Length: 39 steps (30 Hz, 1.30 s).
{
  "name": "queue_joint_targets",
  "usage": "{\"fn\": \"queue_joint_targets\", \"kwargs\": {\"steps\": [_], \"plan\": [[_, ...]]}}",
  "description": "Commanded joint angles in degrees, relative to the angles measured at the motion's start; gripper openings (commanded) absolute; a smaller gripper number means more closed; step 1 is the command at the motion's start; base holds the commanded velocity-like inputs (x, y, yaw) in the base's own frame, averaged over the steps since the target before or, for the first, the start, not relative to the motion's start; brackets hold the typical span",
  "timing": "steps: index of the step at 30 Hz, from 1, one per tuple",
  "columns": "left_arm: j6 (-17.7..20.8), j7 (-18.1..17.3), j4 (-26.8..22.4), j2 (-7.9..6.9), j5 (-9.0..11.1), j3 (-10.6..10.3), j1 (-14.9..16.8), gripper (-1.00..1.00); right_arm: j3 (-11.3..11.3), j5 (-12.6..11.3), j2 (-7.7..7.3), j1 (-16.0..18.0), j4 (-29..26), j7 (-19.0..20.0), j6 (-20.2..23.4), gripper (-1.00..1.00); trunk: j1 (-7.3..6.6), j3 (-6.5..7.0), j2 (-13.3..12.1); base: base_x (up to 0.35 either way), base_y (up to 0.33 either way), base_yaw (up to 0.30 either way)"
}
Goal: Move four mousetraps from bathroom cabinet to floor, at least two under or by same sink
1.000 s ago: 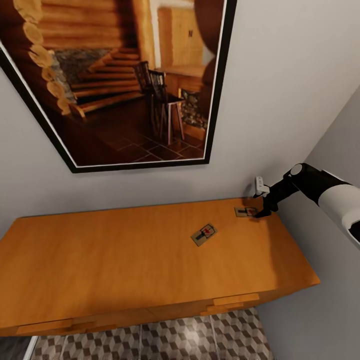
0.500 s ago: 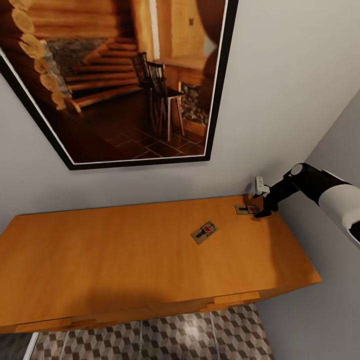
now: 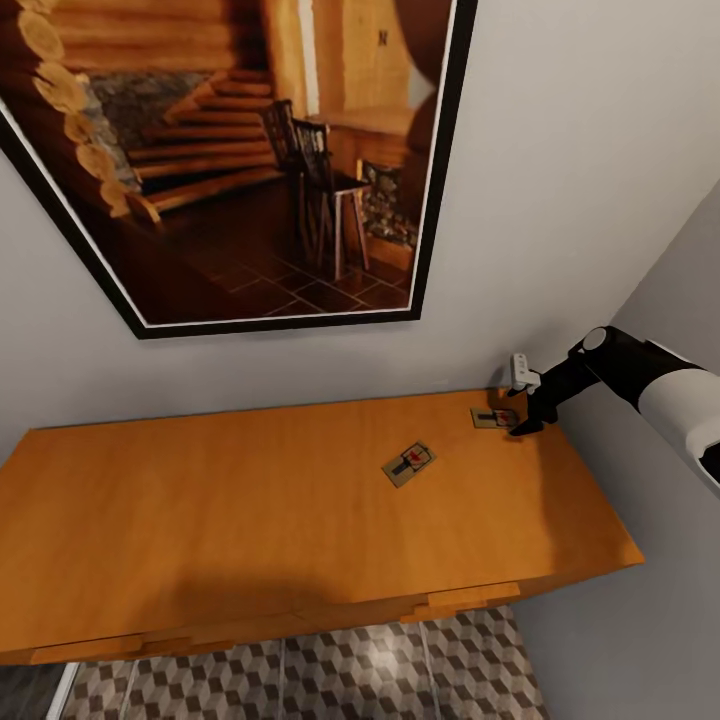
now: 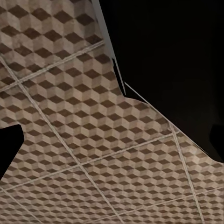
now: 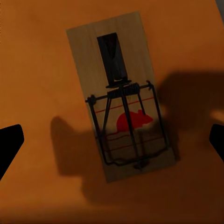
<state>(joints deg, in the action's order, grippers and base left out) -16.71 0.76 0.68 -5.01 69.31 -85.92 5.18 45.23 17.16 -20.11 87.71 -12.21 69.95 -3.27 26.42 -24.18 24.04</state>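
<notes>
Two mousetraps lie on the orange-brown cabinet (image 3: 250, 500) top: one (image 3: 408, 464) right of the middle, one (image 3: 493, 418) at the far right corner by the wall. My right gripper (image 3: 522, 410) hovers just above the corner trap, open. In the right wrist view that mousetrap (image 5: 122, 95) lies flat, tan board, dark wire, red mouse mark, between the gripper's (image 5: 112, 142) widely spread fingertips (image 5: 9, 144), untouched. My left gripper (image 4: 112, 149) hangs open and empty over the bathroom floor (image 4: 93, 140).
A large framed picture (image 3: 250, 150) hangs on the wall behind the cabinet. A side wall (image 3: 660, 560) stands close to the cabinet's right end. Cube-patterned tiles (image 3: 300, 680) show below the cabinet's drawer front (image 3: 470, 600).
The head view has shifted slightly, so the picture and cabinet sit a little differently. The right gripper stays over the corner mousetrap, and neither mousetrap has moved on the cabinet.
</notes>
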Motion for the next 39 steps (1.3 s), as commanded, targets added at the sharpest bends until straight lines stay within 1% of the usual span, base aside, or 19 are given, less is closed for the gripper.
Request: {"fn": "queue_joint_targets", "kwargs": {"steps": [1, 13, 39], "plan": [[-0.16, 0.08, 0.03, 0.0, 0.3, -0.48, 0.01, 1.0, -0.32, 0.6, -0.01, 0.01, -0.1, 0.18, -0.35, 1.0, 0.03, -0.08, 0.08, 0.0, 0.0, 0.0], [-0.16, 0.08, 0.03, 0.0, 0.3, -0.48, -0.12, 1.0, -0.32, 0.48, -0.02, 0.01, -0.1, 0.28, -1.35, 1.0, 0.03, -0.09, 0.08, 0.0, 0.0, 0.0], [-0.16, 0.06, 0.03, 0.0, 0.3, -0.48, -0.26, 1.0, -0.32, 0.33, 0.22, 0.01, -0.1, 0.45, -1.56, 1.0, 0.03, -0.09, 0.08, 0.0, 0.0, 0.0]]}}
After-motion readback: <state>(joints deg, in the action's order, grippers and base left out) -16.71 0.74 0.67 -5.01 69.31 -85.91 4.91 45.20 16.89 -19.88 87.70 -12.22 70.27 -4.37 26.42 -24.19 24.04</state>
